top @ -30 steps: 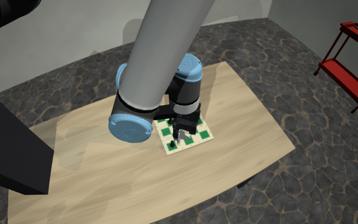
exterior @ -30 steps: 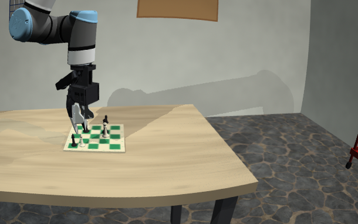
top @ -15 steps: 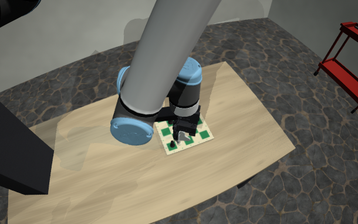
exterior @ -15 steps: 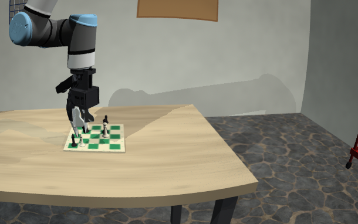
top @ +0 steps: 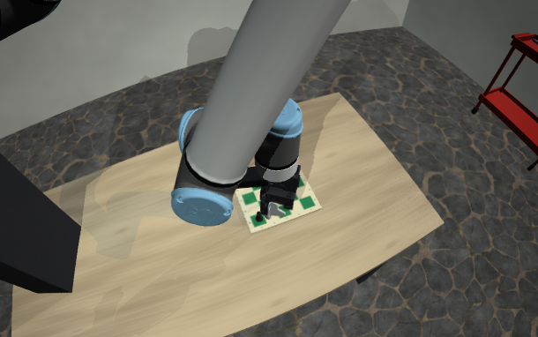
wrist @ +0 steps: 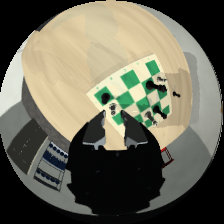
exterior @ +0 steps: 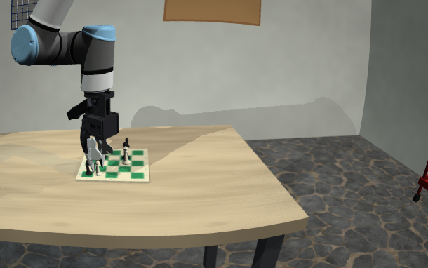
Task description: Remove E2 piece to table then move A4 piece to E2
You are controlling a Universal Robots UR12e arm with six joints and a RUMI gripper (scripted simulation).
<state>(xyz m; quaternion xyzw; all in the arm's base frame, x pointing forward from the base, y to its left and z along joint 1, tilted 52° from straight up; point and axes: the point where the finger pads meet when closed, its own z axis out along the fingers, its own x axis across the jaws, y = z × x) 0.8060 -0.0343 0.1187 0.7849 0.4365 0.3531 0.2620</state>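
Note:
The small green and cream chessboard (exterior: 114, 165) lies on the wooden table; it also shows in the top view (top: 278, 203) and in the wrist view (wrist: 135, 95). A small white pawn (exterior: 98, 170) stands near the board's left front corner, beside a black pawn (exterior: 88, 170). My gripper (exterior: 95, 162) points straight down over the white pawn (wrist: 113, 107), fingers a little apart, tips level with its head. The pawn stands on its square, not lifted. A black piece (exterior: 126, 142) stands upright on the table just behind the board, also in the wrist view (wrist: 176, 93).
A tall white piece (exterior: 125, 156) stands mid-board. Other black pieces (wrist: 160, 85) stand at the board's far side. The arm's elbow (top: 203, 207) hangs over the table left of the board. A red cart (top: 511, 93) stands far right on the floor.

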